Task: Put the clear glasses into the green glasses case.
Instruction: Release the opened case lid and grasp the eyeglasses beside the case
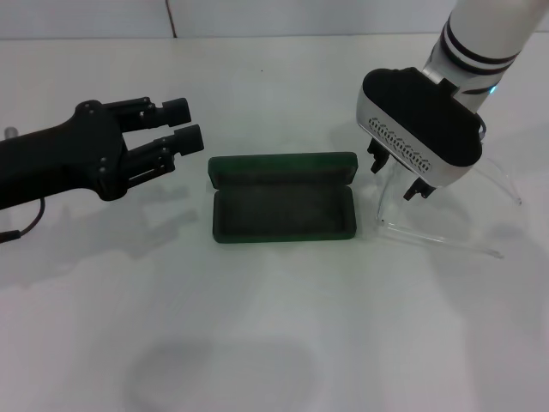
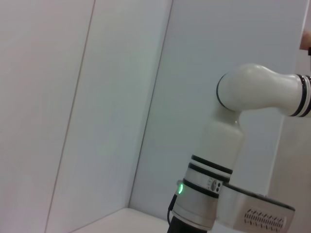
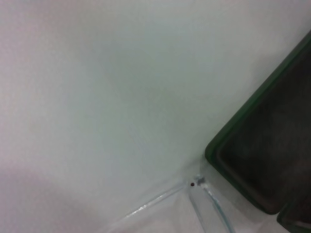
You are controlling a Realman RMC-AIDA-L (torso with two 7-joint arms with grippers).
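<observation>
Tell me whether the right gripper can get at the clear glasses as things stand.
Probably yes. The right gripper hangs directly over the clear glasses, which lie on the table beside the open green glasses case with nothing between. The left gripper sits away on the case's far side.

Lab: bare white table (image 1: 274,343), white walls (image 2: 73,97).
</observation>
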